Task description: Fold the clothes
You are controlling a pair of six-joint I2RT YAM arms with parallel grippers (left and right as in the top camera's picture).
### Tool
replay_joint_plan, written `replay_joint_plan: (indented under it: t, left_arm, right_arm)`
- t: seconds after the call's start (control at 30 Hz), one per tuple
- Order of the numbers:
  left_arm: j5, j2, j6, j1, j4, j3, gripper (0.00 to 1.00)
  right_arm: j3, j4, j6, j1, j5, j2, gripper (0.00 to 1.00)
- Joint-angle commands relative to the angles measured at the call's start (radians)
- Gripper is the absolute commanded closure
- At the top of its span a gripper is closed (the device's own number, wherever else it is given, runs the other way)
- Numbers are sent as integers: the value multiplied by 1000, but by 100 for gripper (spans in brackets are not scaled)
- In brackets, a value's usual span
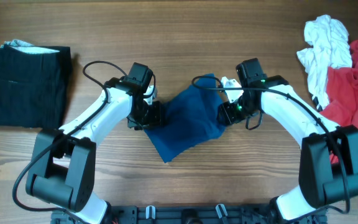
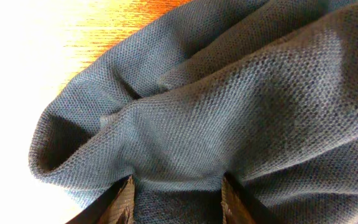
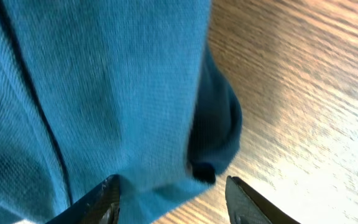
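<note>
The deep-blue shirt (image 1: 188, 121) lies bunched in a rough diamond at the table's middle. My left gripper (image 1: 146, 115) is at its left edge. In the left wrist view the blue cloth (image 2: 229, 106) fills the frame and runs between the spread fingers of the left gripper (image 2: 176, 202). My right gripper (image 1: 227, 112) is at the shirt's right edge. In the right wrist view the right gripper (image 3: 173, 199) stands open, with a corner of the shirt (image 3: 104, 93) hanging between its fingers over the wood.
A folded black garment (image 1: 22, 84) lies at the far left. A crumpled white garment (image 1: 322, 46) and a red one (image 1: 356, 93) are piled at the right edge. Wooden table (image 1: 185, 37) shows behind the arms.
</note>
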Motion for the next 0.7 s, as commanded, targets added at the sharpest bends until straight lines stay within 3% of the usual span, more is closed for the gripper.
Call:
replay_joint_plan:
  t: [0.0,0.2,0.67]
  left_arm:
    - [-9,6,-6,-5,2,-13,55]
    - [-10,6,-6,-5,2,-13,54]
    - [-9,6,-6,-5,1,-13,55]
  right_arm:
    - [-4,-15,19,-26,32,-101,43]
    - [-34,-19,81,-71,130,-105,43]
    - [-114,177,71,23,-64,-85,40]
